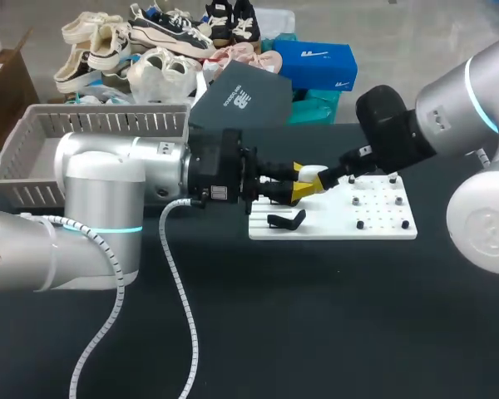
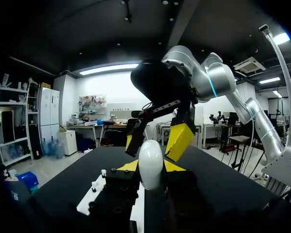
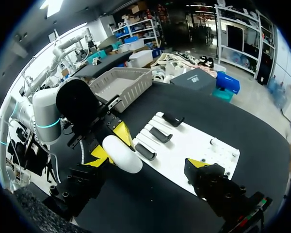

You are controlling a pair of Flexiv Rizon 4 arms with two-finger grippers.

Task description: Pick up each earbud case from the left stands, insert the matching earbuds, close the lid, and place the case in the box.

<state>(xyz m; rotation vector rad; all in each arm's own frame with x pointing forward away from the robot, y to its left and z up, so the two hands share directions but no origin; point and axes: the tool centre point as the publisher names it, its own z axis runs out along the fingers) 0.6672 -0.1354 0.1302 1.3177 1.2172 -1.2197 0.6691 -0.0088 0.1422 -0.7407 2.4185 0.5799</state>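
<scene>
A white oval earbud case (image 1: 314, 174) hangs above the left end of the white board (image 1: 382, 212), with my left gripper (image 1: 303, 185) shut on it. In the left wrist view the case (image 2: 150, 170) stands between its yellow tips, and my right gripper (image 2: 156, 141) hovers open just beyond, one finger on each side. From the right wrist, the case (image 3: 122, 154) lies ahead of my wide-open right gripper (image 3: 146, 166), nearer its left finger and touching neither. Black stands (image 3: 161, 134) line the board's left part. Small earbud pieces (image 1: 359, 224) sit on its right part.
A grey slatted basket (image 1: 91, 125) stands at the back left of the black table, behind my left arm. One black stand (image 1: 287, 220) shows in front of the grippers. A dark box (image 1: 241, 98) lies at the far edge.
</scene>
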